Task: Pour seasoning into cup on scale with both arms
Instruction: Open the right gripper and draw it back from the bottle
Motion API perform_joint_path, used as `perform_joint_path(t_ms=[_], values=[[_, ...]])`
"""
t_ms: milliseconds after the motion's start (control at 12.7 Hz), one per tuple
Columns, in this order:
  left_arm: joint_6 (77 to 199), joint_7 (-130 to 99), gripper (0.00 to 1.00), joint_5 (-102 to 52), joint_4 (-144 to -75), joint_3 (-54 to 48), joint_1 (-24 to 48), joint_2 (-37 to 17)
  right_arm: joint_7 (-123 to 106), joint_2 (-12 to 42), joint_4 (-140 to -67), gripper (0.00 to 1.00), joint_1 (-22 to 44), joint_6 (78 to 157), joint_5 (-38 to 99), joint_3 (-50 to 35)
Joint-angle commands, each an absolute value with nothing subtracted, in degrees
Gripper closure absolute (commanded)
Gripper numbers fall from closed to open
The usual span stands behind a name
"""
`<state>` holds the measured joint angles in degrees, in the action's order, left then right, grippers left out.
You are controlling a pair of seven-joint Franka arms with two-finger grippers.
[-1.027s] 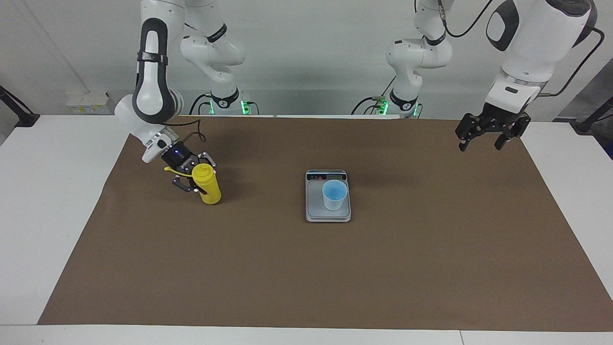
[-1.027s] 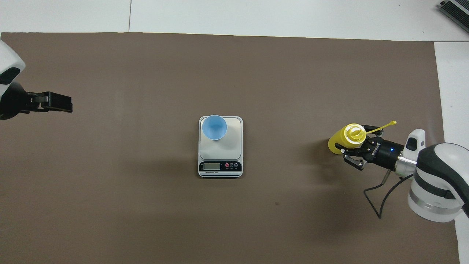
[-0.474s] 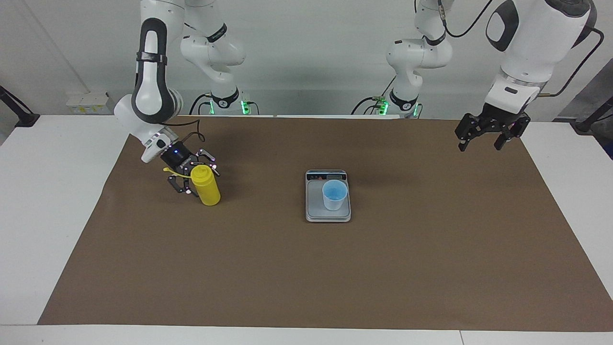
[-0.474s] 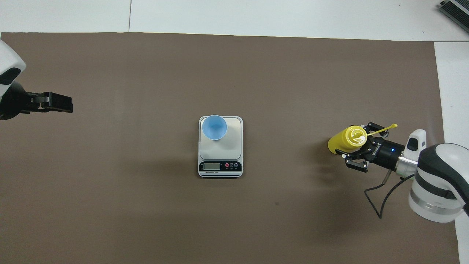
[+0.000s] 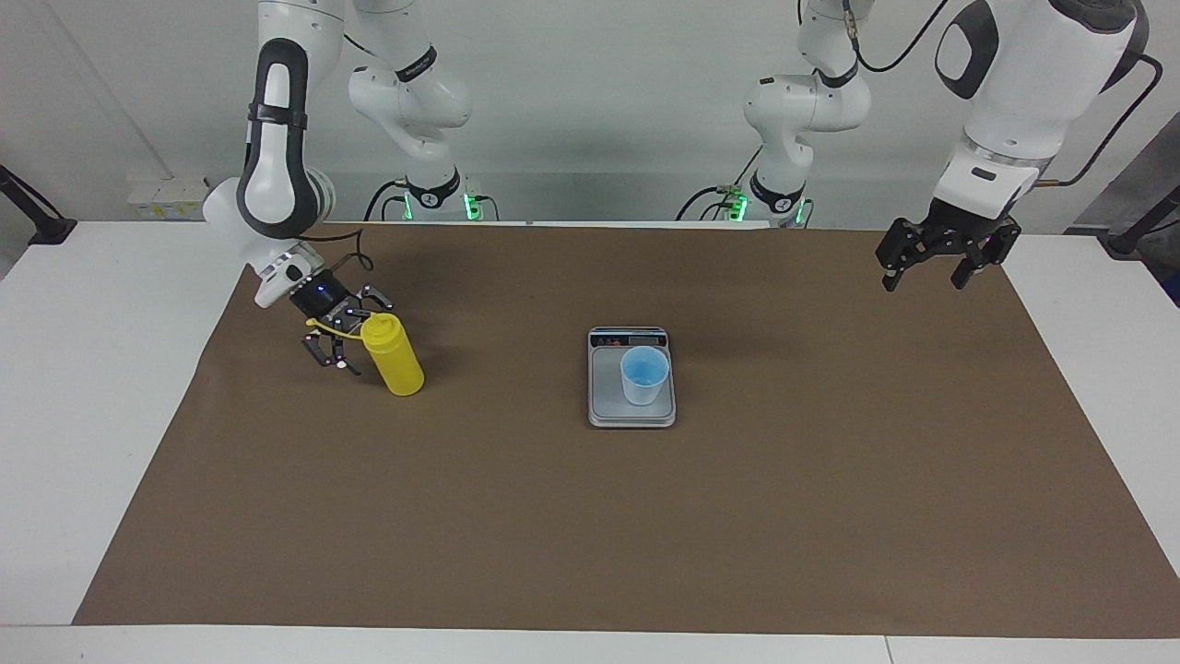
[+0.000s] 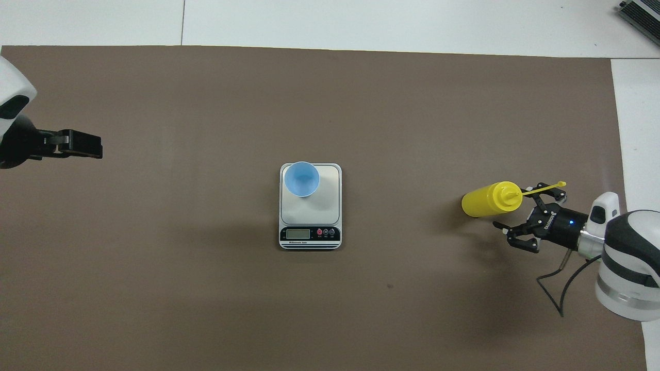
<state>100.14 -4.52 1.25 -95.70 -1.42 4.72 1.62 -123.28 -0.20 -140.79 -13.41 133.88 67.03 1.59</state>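
One bottle (image 5: 394, 354): bright yellow, cylindrical, nozzle top with thin tethered strap, upright on the brown mat (image 5: 590, 516) at the right arm's end of the surface. One cup (image 5: 644, 374): light blue, translucent, tapered, on one scale (image 5: 604, 406), mid-mat. Two grippers: right gripper (image 5: 339, 339), jaws released, just beside the bottle; left gripper (image 5: 931, 272), jaws released, waiting over the mat's other end.

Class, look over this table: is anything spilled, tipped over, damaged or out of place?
Nothing stands out. The yellow bottle stands upright on the brown mat, and the blue cup sits upright on the scale. No spill shows.
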Motion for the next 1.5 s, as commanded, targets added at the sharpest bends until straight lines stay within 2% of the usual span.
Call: perform_joint_path(t_ms=[0, 395, 869, 1422], values=[[100.1, -4.3, 0.00, 2.0, -97.0, -1.7, 4.3, 2.7, -123.9, -1.6, -141.2, 0.00, -17.0, 131.9, 60.5, 1.3], [100.1, -4.3, 0.00, 2.0, -96.9, -1.7, 4.3, 2.7, -119.7, -2.2, -135.6, 0.00, -19.2, 131.8, 50.0, 1.8], [100.1, -4.3, 0.00, 2.0, -97.0, -1.7, 4.3, 2.7, -95.4, -7.6, -130.5, 0.00, -18.1, 131.0, 32.9, 1.6], [100.1, -4.3, 0.00, 2.0, -97.0, -1.7, 4.3, 2.7, -53.8, -9.8, -123.4, 0.00, -17.3, 116.5, 19.4, -2.2]])
